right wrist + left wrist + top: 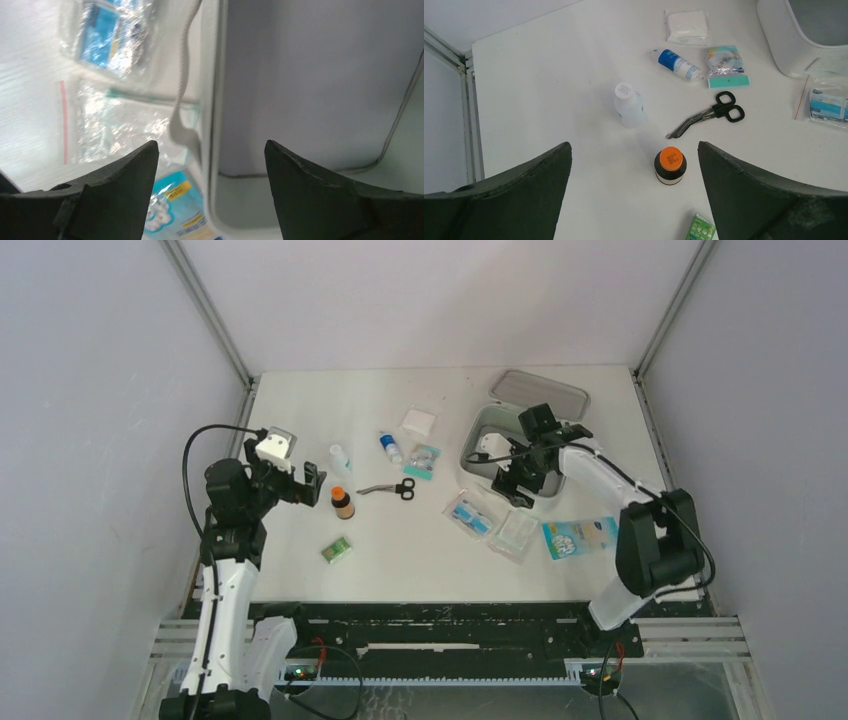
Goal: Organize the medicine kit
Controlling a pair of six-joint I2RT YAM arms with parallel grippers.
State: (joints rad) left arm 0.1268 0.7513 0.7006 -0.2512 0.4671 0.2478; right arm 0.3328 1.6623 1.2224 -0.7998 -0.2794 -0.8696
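Right tool (211, 150) over medicine kit (469, 448) rim

1 medicine kit (776, 45), 1 scissors (706, 116), 3 bottles (629, 106) (1 with an orange cap (671, 158)), 1 green box (700, 231), 5 loose packets (723, 65).

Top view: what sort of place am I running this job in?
Most likely a lab test cell, not a clinic: plain grey wall panels in metal framing enclose the white table, a slotted mounting rail runs along its near edge, and the medicine kit and scissors lie out like props.

White medicine kit (470, 448) lies open, far right, lid (545, 392) hinged back
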